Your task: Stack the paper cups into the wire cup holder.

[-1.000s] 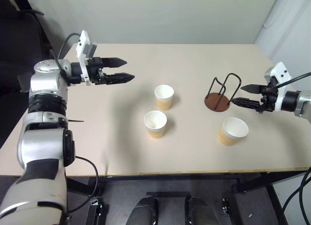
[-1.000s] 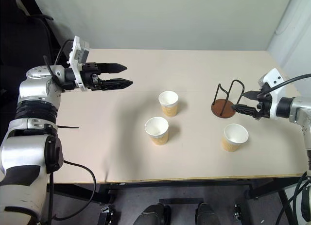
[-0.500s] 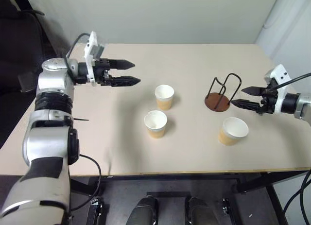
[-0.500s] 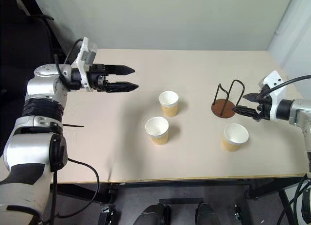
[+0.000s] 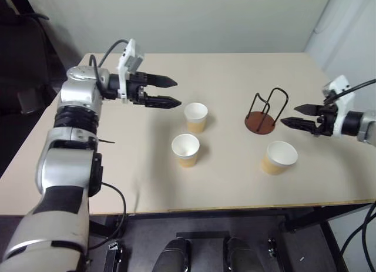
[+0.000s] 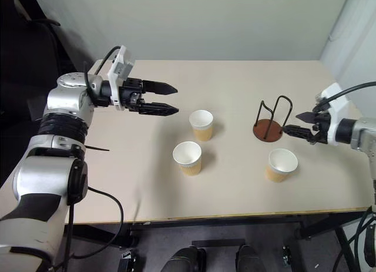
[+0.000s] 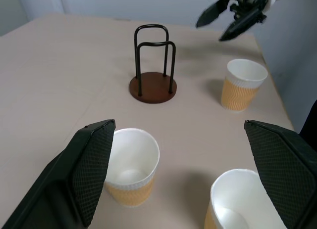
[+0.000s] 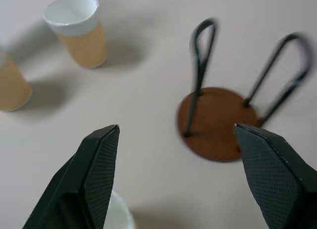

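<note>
A pale beige worktop (image 5: 235, 72) carries three paper cups and a wire cup holder (image 5: 262, 114), all standing upright and apart from one another.

The left pincer (image 5: 170, 92) hovers above the worktop with its two black fingers spread wide, grasping nothing, and points sideways toward the cups. Just beyond its fingertips stands the far cup (image 5: 195, 117). The near cup (image 5: 186, 150) sits a little closer to the robot, below and beside the line of the fingers. In the left wrist view these two cups stand between the spread fingers, with the cup holder farther ahead.

The right pincer (image 5: 292, 114) is also released, fingers apart and empty, reaching in from the opposite side. Its tips are just beside the cup holder, a reddish-brown disc with two thin black wire loops rising from it, but apart from it. The cup holder has no cup in it. The third cup (image 5: 278, 157) stands near this pincer, slightly toward the robot from its tips and from the holder.
</note>
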